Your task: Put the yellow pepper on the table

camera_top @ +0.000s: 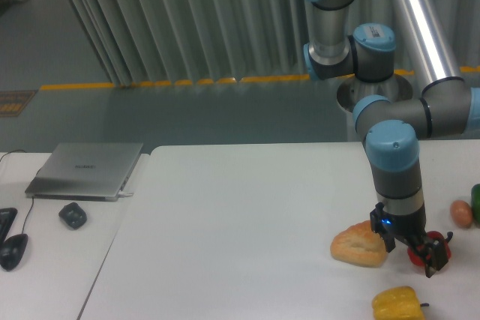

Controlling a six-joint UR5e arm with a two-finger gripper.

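Observation:
The yellow pepper (398,304) lies on the white table (240,245) near its front right edge, its dark stem pointing right. My gripper (411,252) hangs just above and behind it, pointing down, jaws apart and empty. It stands between the tan bread pastry (361,246) on its left and the red pepper (441,250) on its right, which its right finger partly hides. The gripper does not touch the yellow pepper.
A small orange-brown round item (461,213) and a green item (476,204) sit at the right edge. On the narrower desk to the left are a closed laptop (86,170), a dark puck (73,216) and a mouse (13,251).

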